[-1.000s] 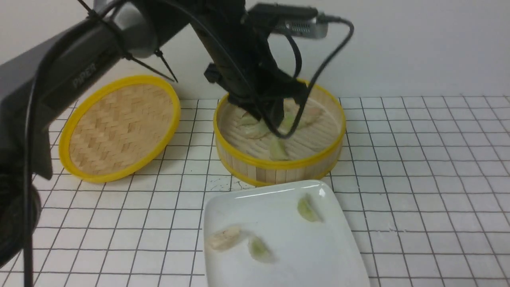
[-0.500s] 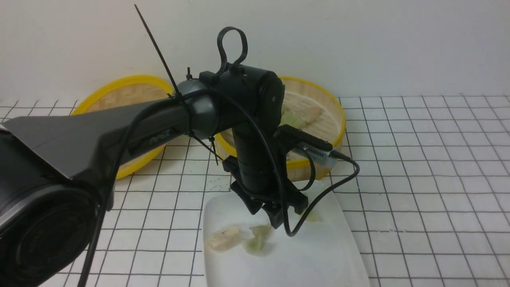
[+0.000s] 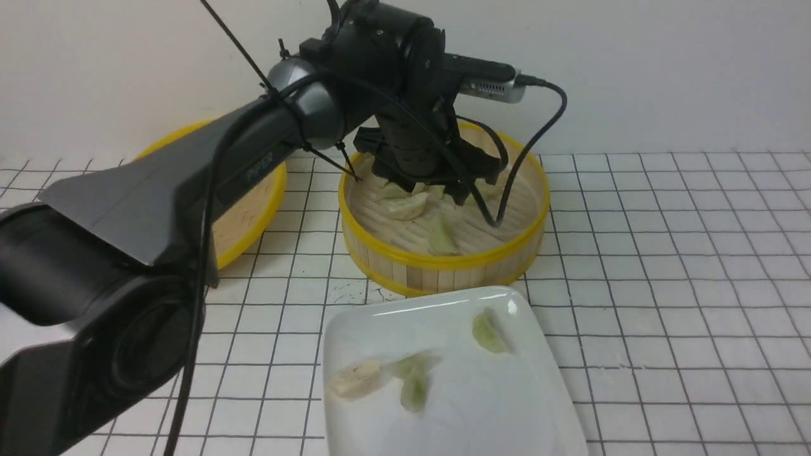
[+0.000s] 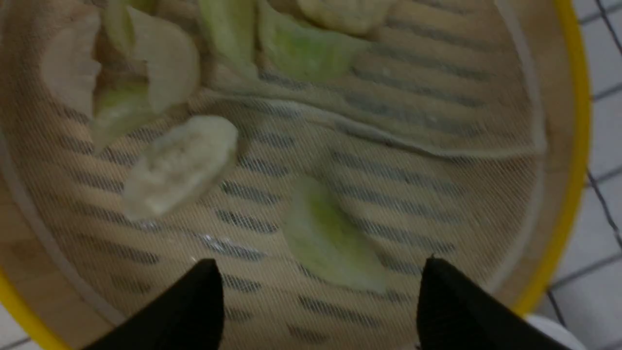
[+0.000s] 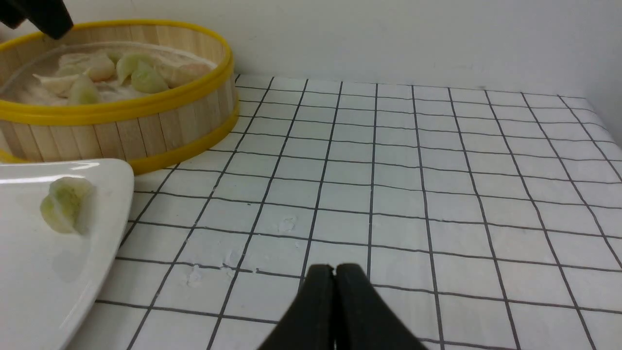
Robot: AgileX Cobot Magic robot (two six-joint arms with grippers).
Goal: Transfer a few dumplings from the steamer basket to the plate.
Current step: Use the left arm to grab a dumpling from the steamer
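Left wrist view is showing the left gripper [image 4: 320, 265] hanging open and empty over the steamer basket [image 4: 573, 146], its jaws framing a lone green dumpling [image 4: 330, 243] lying askew to them, so a closing pinch is risking a slip or a torn skin. The right gripper [image 5: 334, 270] is resting closed and empty over the table [image 5: 437, 194]. Four dumplings [image 3: 488, 332] are sitting on the one plate [image 3: 507, 405], one beige and three green, while at least five are waiting in the one basket, the far cluster being too bunched to count.

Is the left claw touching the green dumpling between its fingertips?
Apart. Left wrist view shows steamer basket floor between the green dumpling and each fingertip of the left claw.
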